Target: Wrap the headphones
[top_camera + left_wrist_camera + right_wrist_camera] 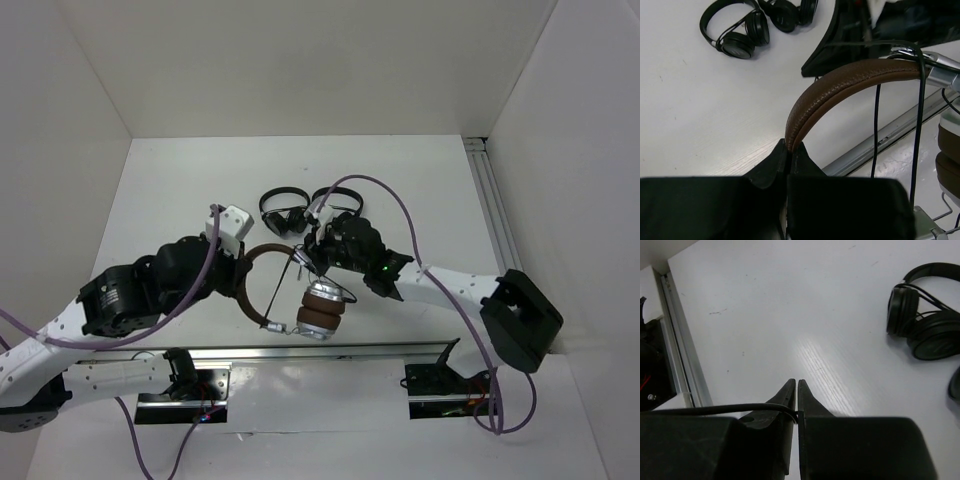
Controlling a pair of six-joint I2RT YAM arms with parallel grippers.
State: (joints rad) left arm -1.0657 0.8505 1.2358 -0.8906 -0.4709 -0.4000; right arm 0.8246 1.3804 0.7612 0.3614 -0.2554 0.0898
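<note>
The headphones have a brown headband (258,262), brown ear pads (320,316) and silver cups, near the table's front middle. My left gripper (240,272) is shut on the headband; in the left wrist view the jaws (789,148) pinch the brown leather band (840,85) and hold it up. The thin dark cable (918,130) hangs over the band's far end. My right gripper (312,255) is shut on the cable; in the right wrist view the cable (715,410) enters from the left between the closed fingertips (797,390).
Two smaller all-black headphones (283,211) (335,200) lie behind, also in the left wrist view (737,30) and right wrist view (927,315). A metal rail (330,350) runs along the front edge and another (492,195) along the right wall.
</note>
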